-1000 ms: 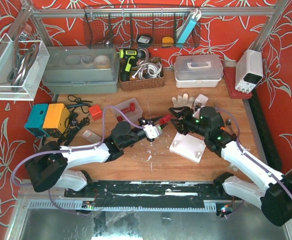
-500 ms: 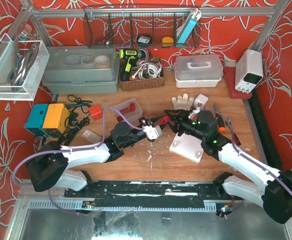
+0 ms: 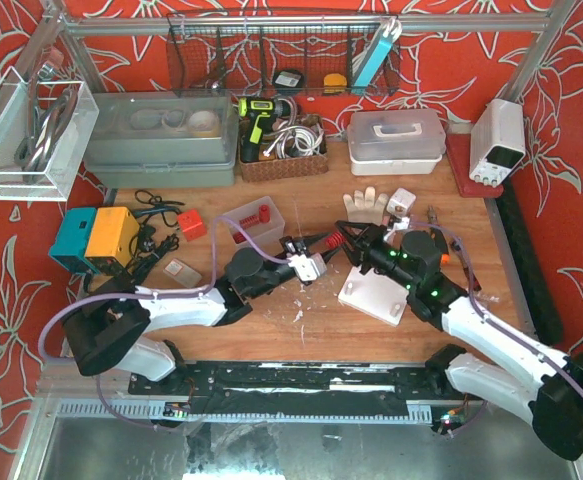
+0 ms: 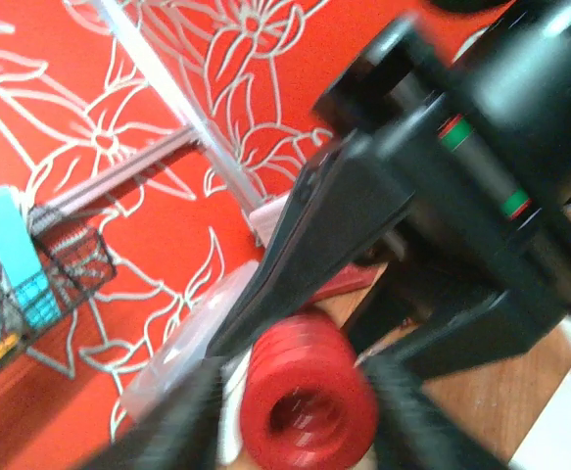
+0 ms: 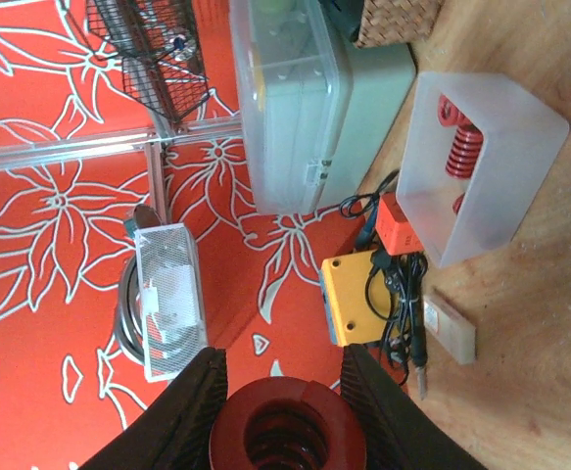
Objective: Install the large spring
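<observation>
The large spring (image 3: pixel 329 240) is a thick red coil held in the air above the middle of the table. My left gripper (image 3: pixel 311 258) is opening around it, with a small white part beside it. In the left wrist view, the spring (image 4: pixel 305 401) shows end-on between my blurred fingers (image 4: pixel 172 421). My right gripper (image 3: pixel 344 244) meets it from the right. In the right wrist view, the spring's open end (image 5: pixel 287 431) sits between both ribbed pads (image 5: pixel 192 401), which press on its sides. The right arm's black fingers (image 4: pixel 305 245) fill the left wrist view.
A translucent bin (image 3: pixel 256 217) holding more red springs (image 5: pixel 456 147) sits behind the left gripper. A white plate (image 3: pixel 376 295) lies under the right arm. A glove (image 3: pixel 364 205), an orange block (image 3: pixel 191 223) and teal and yellow boxes (image 3: pixel 96 237) lie around.
My right gripper has closed its fingers around the spring. The left gripper has shifted slightly right and is opening.
</observation>
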`<state>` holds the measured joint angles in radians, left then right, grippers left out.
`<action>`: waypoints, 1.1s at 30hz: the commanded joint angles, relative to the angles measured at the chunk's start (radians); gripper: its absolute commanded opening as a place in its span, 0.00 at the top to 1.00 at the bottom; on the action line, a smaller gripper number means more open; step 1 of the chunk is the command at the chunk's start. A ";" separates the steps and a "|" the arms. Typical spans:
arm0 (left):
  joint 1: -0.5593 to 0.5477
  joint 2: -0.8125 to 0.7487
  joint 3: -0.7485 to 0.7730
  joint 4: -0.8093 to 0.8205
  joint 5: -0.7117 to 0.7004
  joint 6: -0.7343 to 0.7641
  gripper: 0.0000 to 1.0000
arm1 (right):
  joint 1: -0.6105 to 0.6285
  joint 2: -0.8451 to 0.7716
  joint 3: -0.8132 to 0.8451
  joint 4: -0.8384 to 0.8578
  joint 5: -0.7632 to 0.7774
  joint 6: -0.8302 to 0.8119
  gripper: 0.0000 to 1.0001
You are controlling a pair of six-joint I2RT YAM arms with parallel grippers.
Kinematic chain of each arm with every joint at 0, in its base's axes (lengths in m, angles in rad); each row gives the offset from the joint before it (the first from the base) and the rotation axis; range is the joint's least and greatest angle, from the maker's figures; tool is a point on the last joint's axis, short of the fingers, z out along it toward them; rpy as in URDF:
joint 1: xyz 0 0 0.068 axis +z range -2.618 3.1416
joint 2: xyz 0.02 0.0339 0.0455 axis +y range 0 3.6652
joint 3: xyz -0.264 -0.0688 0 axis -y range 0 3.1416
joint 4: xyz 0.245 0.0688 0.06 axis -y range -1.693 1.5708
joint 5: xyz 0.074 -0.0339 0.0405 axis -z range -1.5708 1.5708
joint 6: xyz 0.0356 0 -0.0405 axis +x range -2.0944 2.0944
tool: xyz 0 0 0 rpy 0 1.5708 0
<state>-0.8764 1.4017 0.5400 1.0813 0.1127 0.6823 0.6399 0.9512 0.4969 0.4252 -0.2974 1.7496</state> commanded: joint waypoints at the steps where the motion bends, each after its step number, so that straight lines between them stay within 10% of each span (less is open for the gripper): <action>1: 0.027 0.014 -0.022 0.022 -0.091 -0.084 0.45 | 0.001 -0.084 0.037 -0.030 0.093 -0.215 1.00; 4: 0.027 -0.014 -0.004 -0.090 -0.038 -0.158 0.01 | 0.001 -0.132 0.073 -0.129 0.190 -0.423 1.00; 18: 0.039 -0.222 0.007 -0.545 -0.441 -0.693 0.00 | 0.008 -0.136 0.101 -0.380 0.592 -1.422 1.00; 33: 0.176 -0.324 -0.032 -0.747 -0.351 -1.012 0.00 | 0.014 -0.086 -0.089 -0.187 0.519 -1.508 1.00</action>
<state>-0.7116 1.1072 0.5385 0.3519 -0.2485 -0.2497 0.6468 0.8539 0.4305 0.1268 0.2523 0.2703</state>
